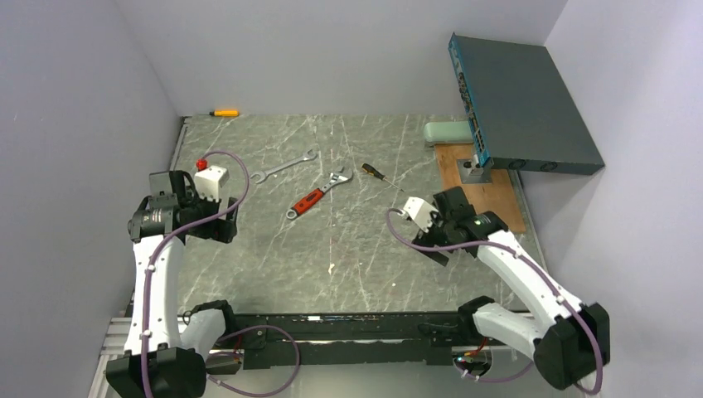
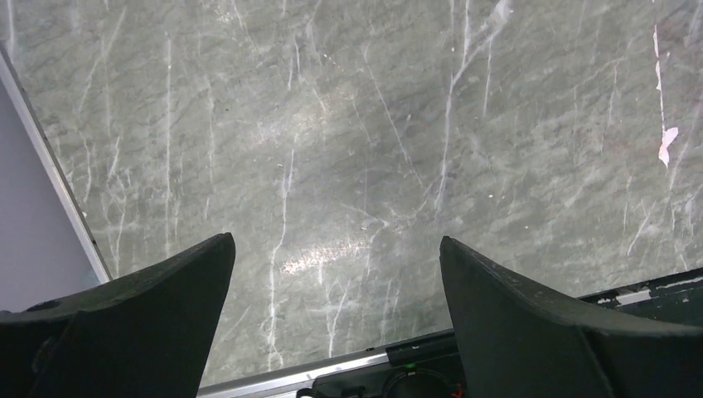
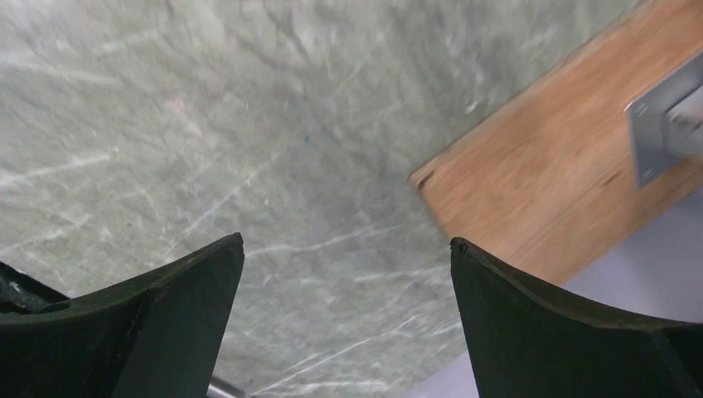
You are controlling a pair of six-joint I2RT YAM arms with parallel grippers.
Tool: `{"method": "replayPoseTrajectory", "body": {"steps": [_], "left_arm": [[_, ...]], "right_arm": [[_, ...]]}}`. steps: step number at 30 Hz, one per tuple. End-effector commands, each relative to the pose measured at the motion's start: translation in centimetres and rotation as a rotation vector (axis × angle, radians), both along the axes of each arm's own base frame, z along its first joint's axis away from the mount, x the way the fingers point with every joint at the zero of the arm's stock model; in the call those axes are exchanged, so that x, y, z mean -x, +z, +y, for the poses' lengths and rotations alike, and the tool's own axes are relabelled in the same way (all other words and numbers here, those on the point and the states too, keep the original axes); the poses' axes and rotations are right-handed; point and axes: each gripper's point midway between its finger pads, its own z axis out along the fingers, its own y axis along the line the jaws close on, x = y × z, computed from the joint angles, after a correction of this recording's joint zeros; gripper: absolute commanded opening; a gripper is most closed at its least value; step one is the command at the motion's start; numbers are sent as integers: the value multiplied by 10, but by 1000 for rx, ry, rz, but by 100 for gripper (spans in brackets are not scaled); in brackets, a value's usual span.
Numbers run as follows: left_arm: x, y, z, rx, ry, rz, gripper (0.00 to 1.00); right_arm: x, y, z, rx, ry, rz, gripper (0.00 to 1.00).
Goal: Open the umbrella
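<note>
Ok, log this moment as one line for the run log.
left gripper open, empty | right gripper open, empty | umbrella not in view | mint-green case beside wooden board, untouched

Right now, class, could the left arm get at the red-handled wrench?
Probably yes. The wrench lies in the open on the table, right of the left end effector, which is open and empty. Nothing lies between them; the silver spanner sits just beyond.
</note>
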Motion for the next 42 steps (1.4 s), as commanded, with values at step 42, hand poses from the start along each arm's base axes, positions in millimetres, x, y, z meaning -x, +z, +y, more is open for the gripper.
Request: {"method": "replayPoseTrajectory", "body": {"steps": [42], "left_arm": [[-22, 71, -16, 96, 10, -232, 100]], "right_arm": [[-321, -3, 41, 611, 324, -286, 66]]}}
